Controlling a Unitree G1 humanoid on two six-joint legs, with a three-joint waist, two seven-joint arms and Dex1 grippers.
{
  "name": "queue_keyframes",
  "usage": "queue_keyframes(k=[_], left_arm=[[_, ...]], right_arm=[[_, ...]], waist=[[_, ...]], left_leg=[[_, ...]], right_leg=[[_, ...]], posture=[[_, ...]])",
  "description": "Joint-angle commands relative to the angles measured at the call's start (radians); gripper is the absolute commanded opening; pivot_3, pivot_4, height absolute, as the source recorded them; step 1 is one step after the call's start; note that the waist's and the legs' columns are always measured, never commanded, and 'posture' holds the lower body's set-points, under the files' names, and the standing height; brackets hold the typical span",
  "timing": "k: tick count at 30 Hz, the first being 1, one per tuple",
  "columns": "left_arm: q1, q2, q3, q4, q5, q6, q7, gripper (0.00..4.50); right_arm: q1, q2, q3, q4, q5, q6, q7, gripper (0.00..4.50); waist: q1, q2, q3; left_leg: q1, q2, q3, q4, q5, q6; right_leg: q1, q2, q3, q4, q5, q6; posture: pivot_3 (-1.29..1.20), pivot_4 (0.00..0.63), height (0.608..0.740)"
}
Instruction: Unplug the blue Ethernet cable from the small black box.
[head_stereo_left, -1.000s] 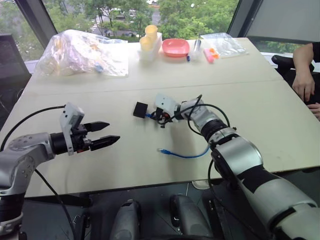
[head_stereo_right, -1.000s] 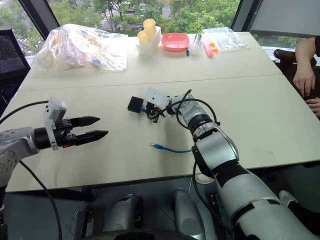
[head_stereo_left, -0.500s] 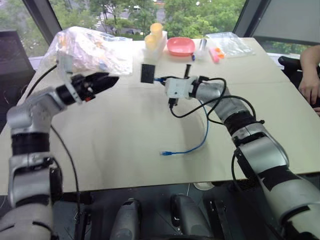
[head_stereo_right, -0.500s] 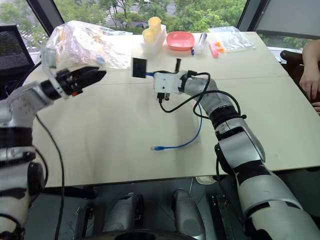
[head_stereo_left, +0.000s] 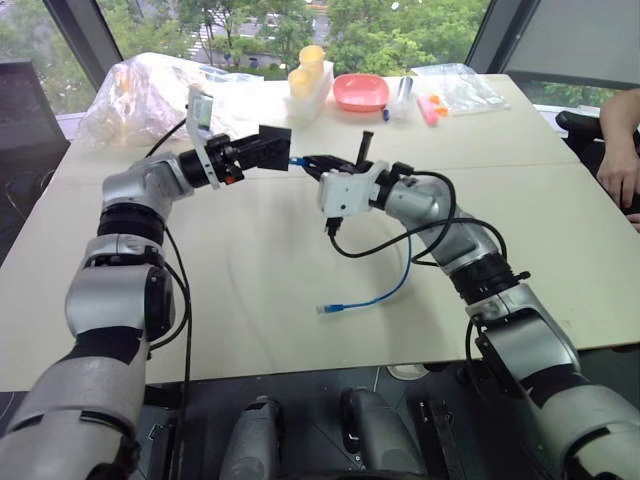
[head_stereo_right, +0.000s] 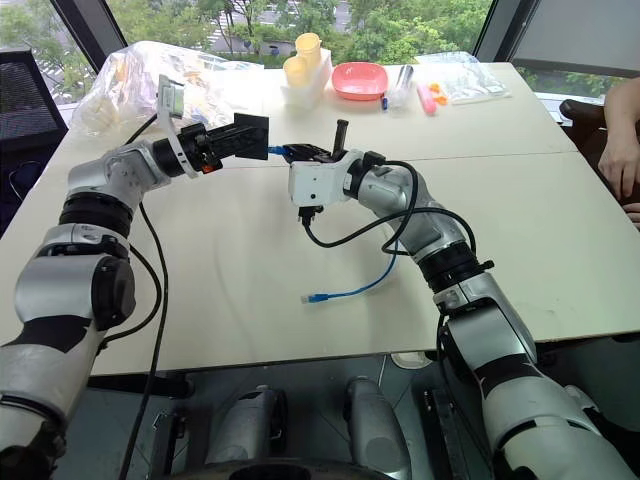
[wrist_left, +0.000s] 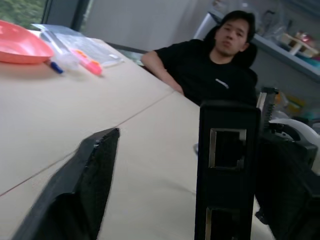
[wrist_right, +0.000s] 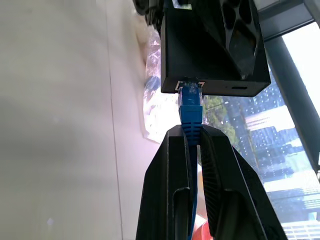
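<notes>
Two robot arms meet above a pale beige surface (head_stereo_left: 250, 290) near its far half. The left gripper (head_stereo_left: 262, 150) is open around the small black box (head_stereo_right: 250, 137) in the air, its fingers (wrist_left: 85, 190) on either side of the box; one finger sits a little away from the box's face in the left wrist view, so they do not grip it yet. The box is upright, with a square port visible on one face.

The right gripper (head_stereo_right: 310, 155) points toward the box from the other side. Its fingers (wrist_right: 172, 175) are clenched on the blue Ethernet cable (wrist_right: 191, 107), just behind the plug. The plug is still seated in a port on the box's edge. The rest of the cable hangs down from the gripper and trails onto the surface, ending in a free plug lying flat near the front edge (head_stereo_left: 330, 308).

At the far end of the surface stand a crumpled clear plastic bag (head_stereo_left: 150, 85), a stack of yellow cups (head_stereo_left: 305, 65), a pink bowl (head_stereo_left: 360, 93) and a small clear bag of markers (head_stereo_left: 450, 88). A person in a black shirt (wrist_left: 220, 70) sits beside the surface, on the robot's right.
</notes>
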Motion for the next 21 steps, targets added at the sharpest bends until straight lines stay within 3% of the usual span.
queue_keyframes(k=[1, 7, 9, 14, 17, 18, 21], left_arm=[[-0.027, 0.015, 0.002, -0.019, 0.013, 0.031, -0.072, 2.39], [-0.019, 0.033, 0.017, -0.035, 0.019, 0.069, -0.111, 0.54], [-0.015, 0.038, 0.013, -0.042, 0.031, 0.062, -0.107, 0.55], [-0.003, 0.051, 0.030, -0.053, 0.030, 0.068, -0.107, 0.55], [0.001, 0.064, 0.073, -0.052, -0.004, 0.113, -0.099, 0.55], [0.004, 0.069, 0.090, -0.053, -0.018, 0.139, -0.105, 0.55], [0.016, 0.071, 0.142, -0.061, -0.064, 0.214, -0.105, 0.55]], right_arm=[[0.000, -0.007, -0.013, -0.077, 0.005, 0.009, 0.002, 0.01], [0.015, -0.023, 0.004, -0.104, -0.019, 0.018, 0.021, 0.01], [0.018, -0.024, 0.007, -0.105, -0.015, 0.021, 0.031, 0.01], [0.046, -0.016, -0.015, -0.125, 0.028, 0.069, 0.062, 2.17], [0.170, 0.024, -0.107, -0.280, 0.200, 0.292, 0.123, 3.83], [0.222, 0.073, -0.155, -0.367, 0.328, 0.432, 0.142, 4.18], [0.340, 0.226, -0.291, -0.626, 0.735, 0.860, 0.139, 4.18]], waist=[[-0.001, 0.000, 0.000], [-0.001, 0.000, 0.000], [0.000, 0.000, 0.000], [-0.001, 0.000, 0.000], [0.003, 0.000, 0.000], [0.004, 0.000, 0.000], [0.004, 0.000, 0.000]], left_leg=[[0.000, 0.000, 0.000, 0.000, 0.000, 0.000], [0.000, 0.000, 0.000, 0.000, 0.000, 0.000], [0.000, 0.000, 0.000, 0.000, 0.000, 0.000], [0.000, 0.000, 0.000, 0.000, 0.000, 0.000], [0.000, 0.000, -0.001, 0.000, 0.000, 0.000], [0.000, 0.000, -0.001, 0.000, 0.000, 0.000], [-0.001, 0.001, -0.002, 0.000, 0.000, 0.000]], right_leg=[[0.000, 0.000, 0.000, 0.000, 0.000, 0.000], [0.000, 0.000, 0.000, 0.000, 0.000, 0.000], [0.000, 0.000, 0.000, 0.000, 0.000, 0.000], [0.000, 0.000, 0.000, 0.000, 0.000, 0.000], [0.000, 0.000, 0.000, 0.000, 0.000, 0.000], [0.000, 0.000, -0.001, 0.000, 0.000, 0.000], [0.000, 0.000, -0.001, 0.001, 0.000, 0.001]], posture=[[0.00, 0.150, 0.740], [0.00, 0.150, 0.740], [0.00, 0.150, 0.740], [0.00, 0.150, 0.740], [0.00, 0.150, 0.740], [0.00, 0.150, 0.740], [0.00, 0.150, 0.740]])
